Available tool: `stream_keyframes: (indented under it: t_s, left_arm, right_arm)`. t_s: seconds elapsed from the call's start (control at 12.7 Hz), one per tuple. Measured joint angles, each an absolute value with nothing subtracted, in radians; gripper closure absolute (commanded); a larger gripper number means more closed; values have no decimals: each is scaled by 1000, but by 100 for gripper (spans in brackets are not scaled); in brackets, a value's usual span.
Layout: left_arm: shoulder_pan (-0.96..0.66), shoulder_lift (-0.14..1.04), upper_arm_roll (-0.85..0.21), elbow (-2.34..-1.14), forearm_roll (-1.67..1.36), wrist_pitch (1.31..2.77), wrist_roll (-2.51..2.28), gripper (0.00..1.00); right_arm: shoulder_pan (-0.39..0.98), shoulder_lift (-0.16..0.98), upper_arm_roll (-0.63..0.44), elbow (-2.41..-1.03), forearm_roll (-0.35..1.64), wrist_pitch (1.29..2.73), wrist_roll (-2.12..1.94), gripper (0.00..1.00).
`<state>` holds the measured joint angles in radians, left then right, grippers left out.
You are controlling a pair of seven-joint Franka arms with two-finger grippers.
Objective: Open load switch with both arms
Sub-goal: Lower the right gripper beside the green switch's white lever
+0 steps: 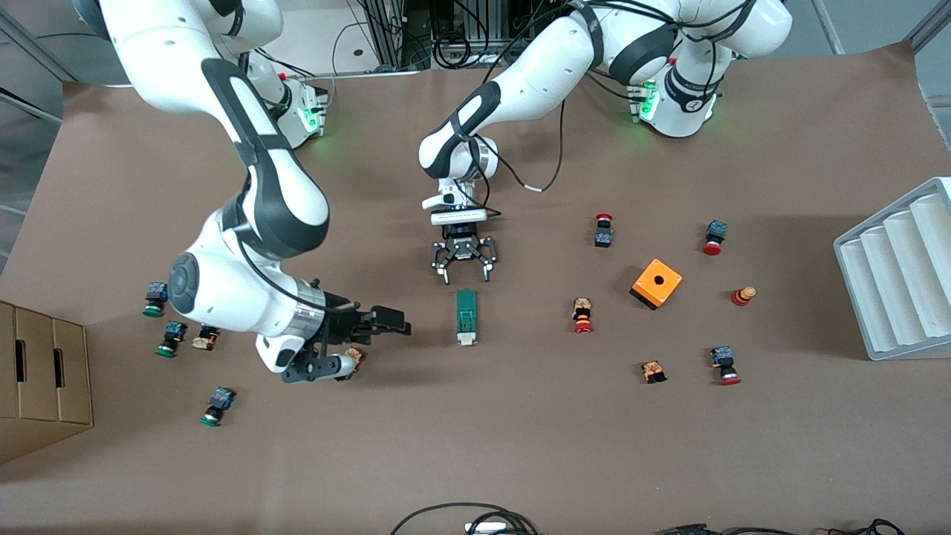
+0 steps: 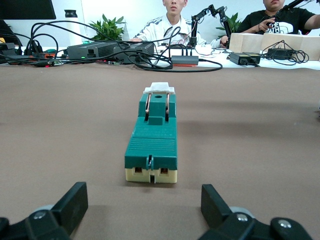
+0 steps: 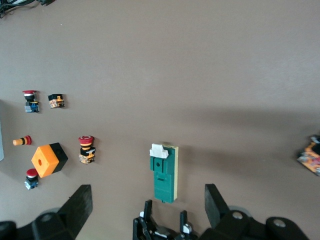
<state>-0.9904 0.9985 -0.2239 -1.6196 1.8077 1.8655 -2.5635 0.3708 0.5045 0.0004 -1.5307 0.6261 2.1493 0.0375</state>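
Note:
The load switch (image 1: 466, 318) (image 2: 152, 140) (image 3: 164, 172) lies flat near the table's middle, a narrow dark-green block on a cream base. Its white tab is at the end nearer the front camera. My left gripper (image 1: 466, 279) (image 2: 144, 200) is low at the switch's other end, open, with its fingers apart and short of the block. It also shows in the right wrist view as the left gripper (image 3: 164, 227). My right gripper (image 1: 386, 323) (image 3: 147, 197) hangs beside the switch toward the right arm's end, open with nothing between its fingers.
An orange box (image 1: 657, 283) and red-capped push buttons (image 1: 582, 315) lie toward the left arm's end, with a grey rack (image 1: 903, 271) at that edge. Green-capped buttons (image 1: 171, 338) and a cardboard box (image 1: 44, 375) are toward the right arm's end. A small orange part (image 1: 355, 358) sits under the right hand.

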Motion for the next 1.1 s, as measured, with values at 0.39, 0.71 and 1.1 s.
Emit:
stream_keyframes:
  t_s: [0.39, 0.71, 1.1]
  left_arm:
    - [-990, 999, -224, -1620, 1808, 1865, -2564, 0]
    - [-990, 999, -224, -1620, 1809, 1865, -2564, 0]
    - [-990, 999, -224, -1620, 1809, 1865, -2564, 0]
  right_arm:
    - [390, 526, 0, -1531, 635, 2168, 38, 0]
    - [387, 557, -2, -1533, 706, 2168, -42, 0]
    - [381, 598, -4, -1533, 767, 2193, -199, 0]
